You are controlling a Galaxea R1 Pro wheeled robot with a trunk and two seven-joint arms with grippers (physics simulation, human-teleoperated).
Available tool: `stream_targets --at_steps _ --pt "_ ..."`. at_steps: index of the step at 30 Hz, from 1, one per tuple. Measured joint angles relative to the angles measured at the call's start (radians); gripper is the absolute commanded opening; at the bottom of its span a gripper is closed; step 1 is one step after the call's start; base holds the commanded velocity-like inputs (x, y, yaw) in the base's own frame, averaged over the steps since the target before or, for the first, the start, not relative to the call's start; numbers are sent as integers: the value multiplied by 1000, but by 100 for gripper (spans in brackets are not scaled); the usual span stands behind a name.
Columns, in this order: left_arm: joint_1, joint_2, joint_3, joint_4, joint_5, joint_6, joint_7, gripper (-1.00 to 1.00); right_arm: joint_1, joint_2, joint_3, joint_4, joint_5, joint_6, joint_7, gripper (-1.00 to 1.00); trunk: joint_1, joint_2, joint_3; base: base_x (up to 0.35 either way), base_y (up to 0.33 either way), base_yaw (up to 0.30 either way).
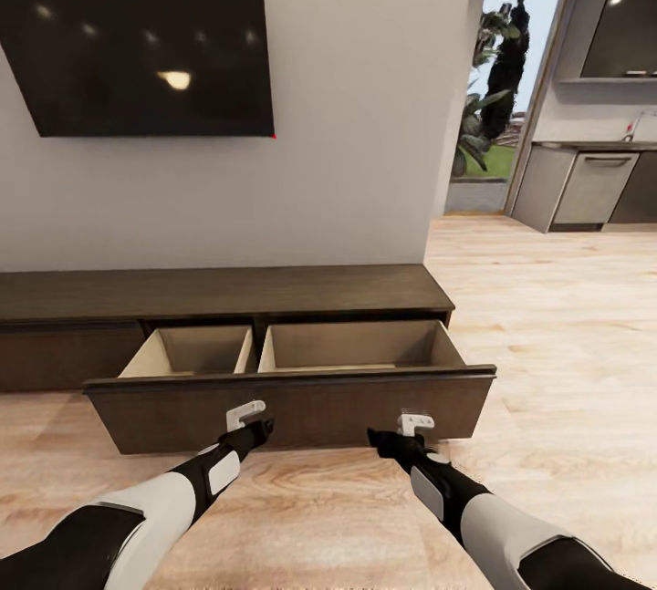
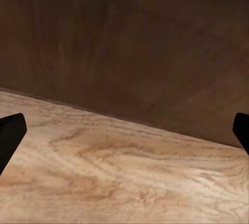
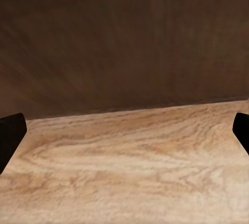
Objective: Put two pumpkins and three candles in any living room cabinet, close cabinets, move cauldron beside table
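Note:
The long dark-brown cabinet (image 1: 219, 294) stands against the wall, with its wide right drawer (image 1: 301, 408) pulled out. The parts of its two pale wood compartments that I can see hold nothing. My left gripper (image 1: 260, 429) and right gripper (image 1: 381, 438) hover low, close in front of the drawer front, both open and holding nothing. In the left wrist view the dark fingertips (image 2: 10, 135) sit far apart, with the drawer front (image 2: 135, 47) just ahead. The right wrist view also has spread fingertips (image 3: 10, 133) facing the drawer front (image 3: 124, 37). Pumpkins, candles, cauldron and coffee table are out of view.
A black TV (image 1: 146, 43) hangs on the wall above the cabinet. Pale wooden floor (image 1: 566, 326) stretches to the right toward a doorway (image 1: 506, 88) and grey kitchen units (image 1: 593, 184).

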Motion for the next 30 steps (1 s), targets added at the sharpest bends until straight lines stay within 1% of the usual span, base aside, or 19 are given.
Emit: stream_targets --at_steps 2,5,6,7,8,9,10,11,13,17,19,20,22,26,27,30 --pt "0 0 0 0 -5 -1 0 100 6 0 0 0 1 -17 0 100 0 0 0 0 0 0" --pt "0 0 0 0 -29 -12 0 100 11 0 0 0 2 -32 -1 100 0 0 0 0 0 0" --pt "1 0 0 0 -54 -40 0 100 12 0 0 1 6 -36 -1 100 0 0 0 0 0 0" --pt "1 0 0 1 -71 -63 2 100 13 0 0 1 18 -38 -1 100 0 0 0 0 0 0" --pt "1 0 0 4 -93 -91 13 100 14 0 1 1 54 -42 -3 100 0 0 0 0 0 0" --pt "1 0 1 9 -102 -104 26 100 17 0 1 1 84 -51 -5 100 0 0 0 0 0 0" --pt "1 0 1 11 -105 -109 35 100 20 0 1 1 100 -58 -6 100 0 0 0 0 0 0" --pt "1 0 1 14 -108 -118 52 100 27 0 1 1 129 -77 -7 100 0 0 0 0 0 0" --pt "2 0 1 16 -109 -128 66 100 34 0 1 1 154 -100 -9 100 0 0 0 0 0 0" --pt "2 0 0 19 -113 -157 87 100 43 0 1 2 189 -149 -12 100 0 0 0 0 0 0" --pt "2 -1 0 20 -115 -164 92 100 45 0 1 2 196 -159 -12 100 0 0 0 0 0 0" --pt "2 -9 -1 20 -121 -167 94 100 46 1 2 5 200 -164 -13 100 0 0 0 0 0 0" --pt "2 -20 -1 21 -136 -169 96 100 47 6 2 26 202 -168 -13 100 1 0 -8 0 0 0" --pt "2 -26 -1 21 -163 -170 98 100 47 14 2 56 202 -171 -13 100 3 -1 -23 0 0 0" --pt "2 -28 -1 21 -185 -171 98 100 47 16 1 64 202 -183 -13 100 3 -2 -27 0 0 0" --pt "2 -29 -1 21 -195 -171 98 100 47 16 1 66 202 -198 -14 100 4 -2 -39 0 0 0"
